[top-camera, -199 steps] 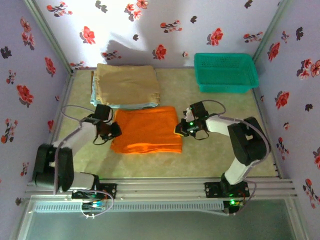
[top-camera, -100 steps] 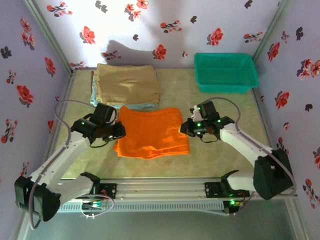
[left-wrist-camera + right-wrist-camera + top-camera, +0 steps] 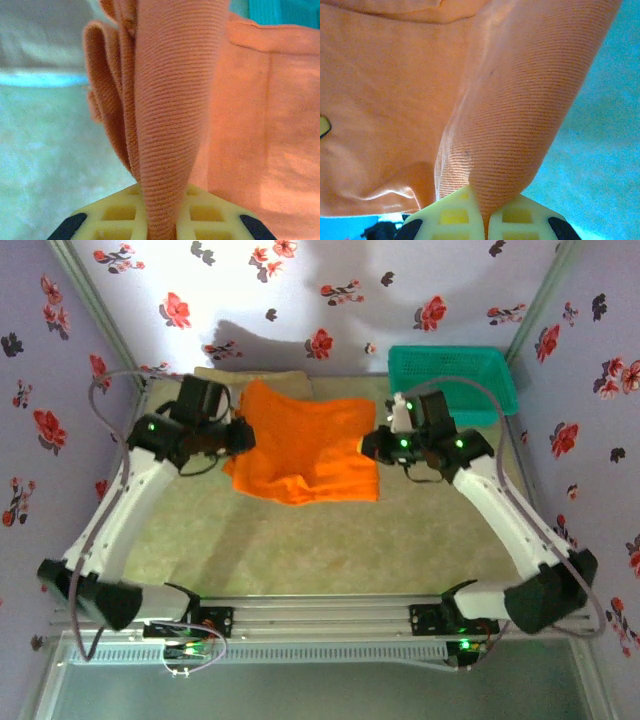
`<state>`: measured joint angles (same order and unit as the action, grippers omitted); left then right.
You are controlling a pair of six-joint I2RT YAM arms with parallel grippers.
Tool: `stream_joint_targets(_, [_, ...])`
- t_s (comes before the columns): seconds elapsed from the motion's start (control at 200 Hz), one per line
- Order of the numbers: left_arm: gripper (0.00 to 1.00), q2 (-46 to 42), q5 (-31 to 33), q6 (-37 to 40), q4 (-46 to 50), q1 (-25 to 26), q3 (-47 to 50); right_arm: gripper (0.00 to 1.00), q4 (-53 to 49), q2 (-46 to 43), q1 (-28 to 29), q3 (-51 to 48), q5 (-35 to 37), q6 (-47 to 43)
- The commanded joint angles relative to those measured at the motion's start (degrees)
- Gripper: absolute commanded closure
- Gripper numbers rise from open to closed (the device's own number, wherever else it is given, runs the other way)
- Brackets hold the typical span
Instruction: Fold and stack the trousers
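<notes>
Top view bright but soft, with dark shadows thrown on the far wall (image 3: 300,300); wrist views sharp on the near trousers (image 3: 170,100), blurred and blue-tinted behind.

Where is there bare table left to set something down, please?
The near half of the table, between the hanging trousers and the front rail, is bare. The back is crowded: folded tan cloth, green basket.
</notes>
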<state>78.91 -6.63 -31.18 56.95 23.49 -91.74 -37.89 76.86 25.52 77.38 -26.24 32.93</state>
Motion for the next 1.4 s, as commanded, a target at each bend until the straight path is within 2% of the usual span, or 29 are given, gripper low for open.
stream_joint_targets(0.0, [1.00,5.72,0.21,8.06,-1.69,-7.19,-8.13,1.00,2.54,7.80,-0.07,8.77,2.04,-3.09])
stream_joint_targets(0.24, [1.00,15.26,0.63,13.79,-8.97,-18.16,-16.43,1.00,8.60,26.00,-1.75,24.74,1.50,0.39])
stream_joint_targets(0.41, [1.00,23.04,-4.61,13.34,-8.52,-25.37,-22.80,1.00,9.24,38.41,-2.58,36.80,-0.89,2.97])
stream_joint_targets(0.67, [1.00,30.81,-6.00,12.32,-11.11,-29.81,-20.70,1.00,5.70,54.19,-2.27,51.63,-2.63,5.30])
stream_joint_targets(0.775, [1.00,32.16,-5.37,7.63,-16.81,-31.74,-14.82,1.00,2.00,59.81,-1.40,56.96,-0.53,4.73])
stream_joint_targets(0.825, [0.89,32.82,-4.74,6.15,-18.80,-32.50,-12.56,1.00,0.83,61.76,-1.13,58.58,-0.49,4.84])
stream_joint_targets(0.85, [0.77,33.30,-4.20,5.52,-19.16,-32.81,-11.94,0.99,0.72,62.34,-0.97,58.86,-0.20,4.85])
stream_joint_targets(0.88, [0.60,33.49,-4.17,5.39,-19.95,-33.05,-11.06,0.91,1.02,62.81,-0.83,58.82,-0.06,4.70])
stream_joint_targets(0.92, [0.51,33.79,-4.19,5.81,-20.90,-33.07,-10.12,0.75,0.87,63.43,-0.82,59.07,0.40,4.57])
stream_joint_targets(0.995, [0.33,34.52,-4.36,6.17,-20.64,-33.07,-9.96,0.65,-0.87,64.35,-0.99,60.80,0.44,3.32])
stream_joint_targets(1.1, [0.21,33.36,-5.22,6.48,-17.66,-33.07,-10.98,0.60,-3.69,62.36,-1.08,60.44,-0.54,0.96])
stream_joint_targets(1.195, [0.19,26.77,-4.11,5.35,-17.99,-33.07,-6.91,0.50,0.58,57.04,-1.19,51.32,0.83,1.98])
stream_joint_targets(1.3, [0.14,16.53,-0.65,2.22,-18.69,-33.19,0.28,0.39,15.71,50.71,-2.64,35.69,-1.47,9.35])
stream_joint_targets(1.4, [0.14,6.12,-0.49,-2.00,-21.56,-33.12,10.65,0.37,33.79,47.96,-4.70,22.53,-2.30,22.13])
